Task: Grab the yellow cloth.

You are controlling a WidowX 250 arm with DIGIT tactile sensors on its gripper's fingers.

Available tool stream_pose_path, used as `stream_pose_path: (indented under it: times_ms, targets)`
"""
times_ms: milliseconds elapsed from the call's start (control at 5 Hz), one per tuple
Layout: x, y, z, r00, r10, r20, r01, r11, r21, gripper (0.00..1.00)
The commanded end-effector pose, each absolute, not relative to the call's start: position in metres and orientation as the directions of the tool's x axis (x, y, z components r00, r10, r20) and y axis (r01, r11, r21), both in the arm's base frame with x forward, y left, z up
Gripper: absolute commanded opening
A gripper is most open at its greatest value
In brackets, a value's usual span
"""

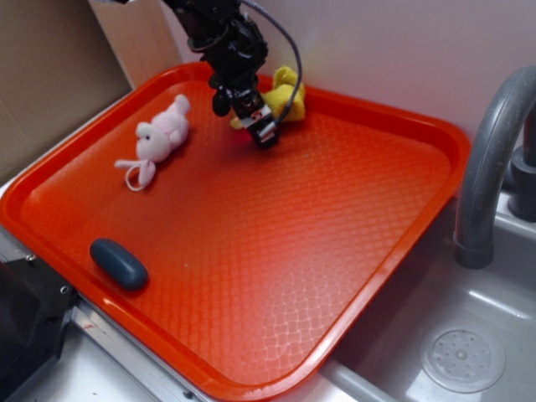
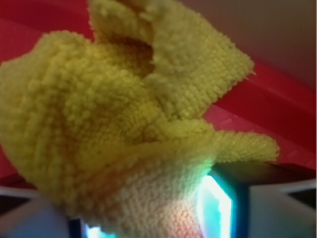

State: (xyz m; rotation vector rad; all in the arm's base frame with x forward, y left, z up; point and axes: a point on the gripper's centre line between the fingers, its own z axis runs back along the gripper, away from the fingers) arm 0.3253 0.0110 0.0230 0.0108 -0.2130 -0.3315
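Yellow cloth (image 1: 286, 92) bunched at the red tray's (image 1: 352, 251) far edge

Left to right: grey oval object (image 1: 118, 263), pink plush mouse (image 1: 161, 136), then the black gripper (image 1: 255, 117) clamped on the cloth, which is crumpled, peaks pointing up, with no clear long axis; grey faucet (image 1: 490, 159) rightmost

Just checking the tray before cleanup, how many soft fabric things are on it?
2: the yellow cloth at the tray's far edge by the gripper, the pink plush mouse left of it.
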Motion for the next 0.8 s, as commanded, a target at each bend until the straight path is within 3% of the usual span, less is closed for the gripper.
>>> stream_pose_path:
  times_ms: [0,200,400,600]
  targets:
    - [0.323,0.027,0.075,0.933,-0.249,0.259,0.193,0.956,0.222,0.00]
    - [0.281,0.019,0.125,0.984,-0.056,0.171,0.022,0.981,0.191,0.00]
    - [0.240,0.011,0.180,0.992,0.112,0.057,-0.114,0.993,0.042,0.00]
    - [0.198,0.004,0.232,0.948,0.317,-0.020,-0.317,0.948,-0.012,0.00]
